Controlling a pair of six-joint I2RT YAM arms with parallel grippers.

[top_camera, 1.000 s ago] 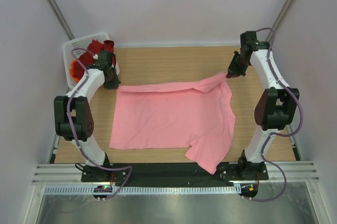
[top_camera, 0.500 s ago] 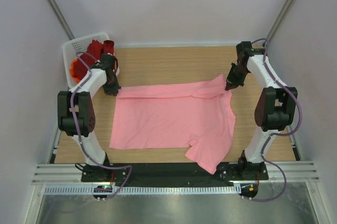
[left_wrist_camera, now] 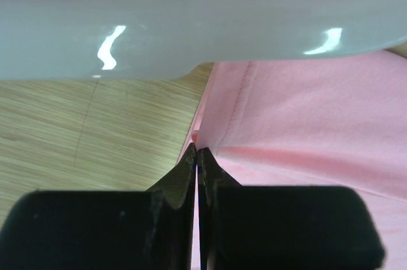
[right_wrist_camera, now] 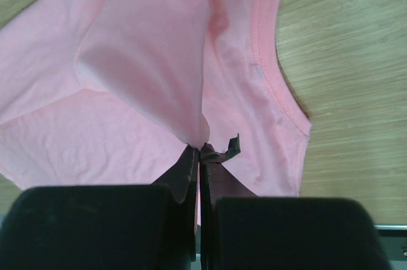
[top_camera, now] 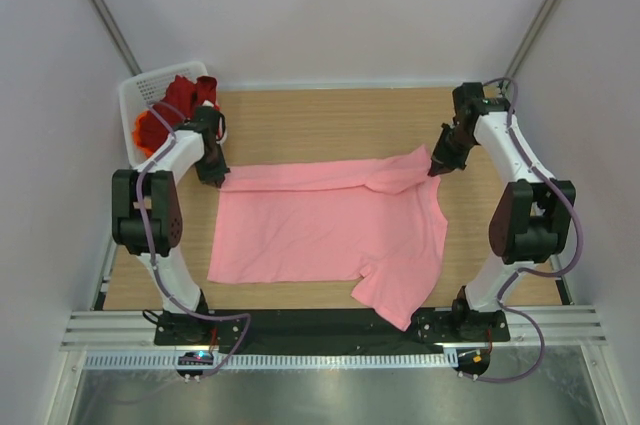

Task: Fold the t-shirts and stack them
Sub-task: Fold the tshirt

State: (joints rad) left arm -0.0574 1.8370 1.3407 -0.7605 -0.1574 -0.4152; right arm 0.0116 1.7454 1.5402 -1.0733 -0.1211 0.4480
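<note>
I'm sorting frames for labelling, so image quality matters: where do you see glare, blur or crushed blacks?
Left wrist: a glossy white surface fills the top, out of focus, with two bright glints; the pink t-shirt below shows its seam clearly. Right wrist: the edge stitching is sharp, the right claw a featureless black silhouette. Top external: even light, only soft shadows.

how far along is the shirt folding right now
Early. Done: the pink t-shirt lies spread on the table. In hand: both jaws are shut on its far edge, one at each end, apparently for a first fold. Left: that fold, then the dark red t-shirt and orange t-shirt, both bunched in the white basket. Nothing is stacked yet.
</note>
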